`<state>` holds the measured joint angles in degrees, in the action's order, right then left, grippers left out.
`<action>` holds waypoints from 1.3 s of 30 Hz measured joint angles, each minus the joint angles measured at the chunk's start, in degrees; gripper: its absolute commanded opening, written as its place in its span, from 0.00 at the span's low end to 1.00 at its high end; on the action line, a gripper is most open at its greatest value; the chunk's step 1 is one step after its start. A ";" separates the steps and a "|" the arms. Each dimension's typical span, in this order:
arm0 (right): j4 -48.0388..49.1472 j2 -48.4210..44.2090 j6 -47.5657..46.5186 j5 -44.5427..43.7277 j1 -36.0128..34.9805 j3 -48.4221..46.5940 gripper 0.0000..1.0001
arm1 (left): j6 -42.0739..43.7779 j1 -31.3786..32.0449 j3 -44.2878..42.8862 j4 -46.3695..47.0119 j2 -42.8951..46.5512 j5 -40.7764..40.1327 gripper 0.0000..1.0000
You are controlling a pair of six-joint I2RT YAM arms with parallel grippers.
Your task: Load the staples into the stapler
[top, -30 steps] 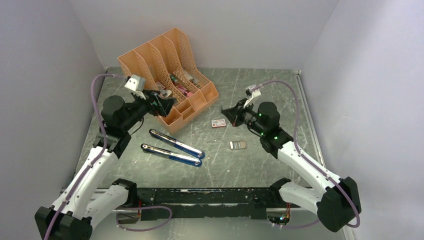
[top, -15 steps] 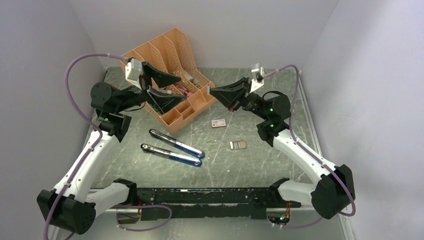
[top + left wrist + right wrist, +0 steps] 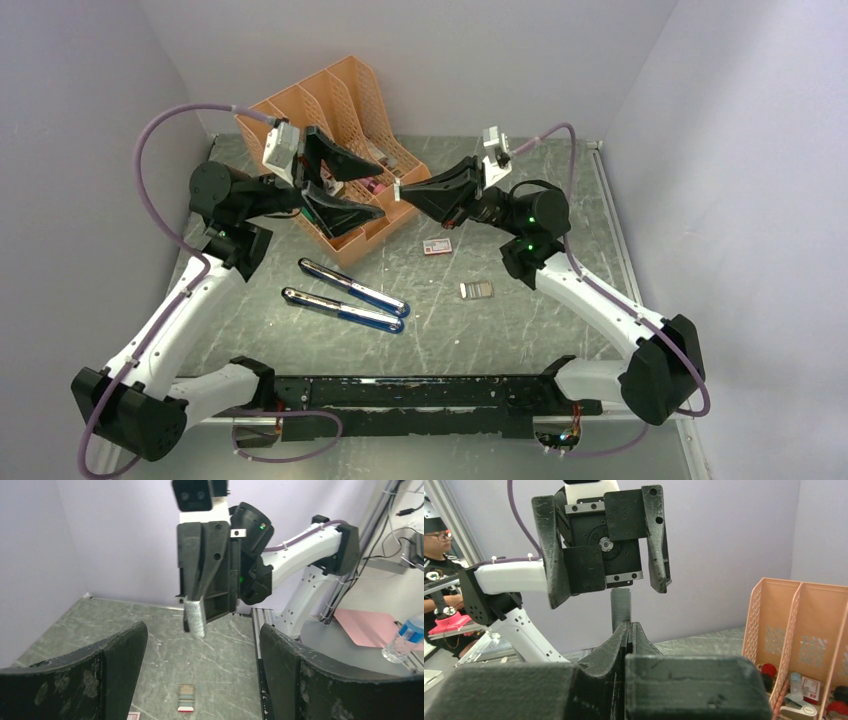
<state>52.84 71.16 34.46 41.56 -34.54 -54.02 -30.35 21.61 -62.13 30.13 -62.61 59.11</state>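
My right gripper (image 3: pixel 402 191) is raised in the air and shut on a thin silvery-grey strip of staples (image 3: pixel 620 606). The strip sticks out past its fingertips and also shows in the left wrist view (image 3: pixel 195 619). My left gripper (image 3: pixel 372 185) is open and empty, raised and facing the right gripper; the strip's tip hangs just before its jaws. A flat grey block of staples (image 3: pixel 476 290) lies on the table. The stapler (image 3: pixel 345 296), blue and silver, lies swung open on the table below both grippers.
An orange desk organizer (image 3: pixel 300 110) with small items stands at the back left, just behind the left gripper. A little white-and-red box (image 3: pixel 437 246) lies beside it. Grey walls close in on both sides and the back.
Both arms have risen higher and swung towards each other. The right gripper has brought its staple strip up to the left gripper, which is still open wide.
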 measured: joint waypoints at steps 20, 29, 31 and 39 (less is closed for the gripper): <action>-0.98 0.33 -2.67 -2.36 -4.22 -0.87 0.00 | -1.64 4.87 0.96 3.06 -0.63 0.13 0.68; -0.79 0.24 -2.62 -2.80 -4.37 -0.87 0.00 | -1.60 4.92 1.92 2.93 0.07 0.20 0.56; -0.74 0.20 -2.62 -2.75 -4.46 -0.87 0.00 | -1.62 4.92 1.92 2.93 0.13 0.17 0.52; -0.83 -0.24 -2.75 -2.32 -4.74 -0.87 0.00 | -2.05 4.90 1.92 3.08 0.13 -0.28 0.36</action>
<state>52.01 70.91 31.70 39.24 -39.29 -54.89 -32.40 26.50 -60.20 33.21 -62.48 58.83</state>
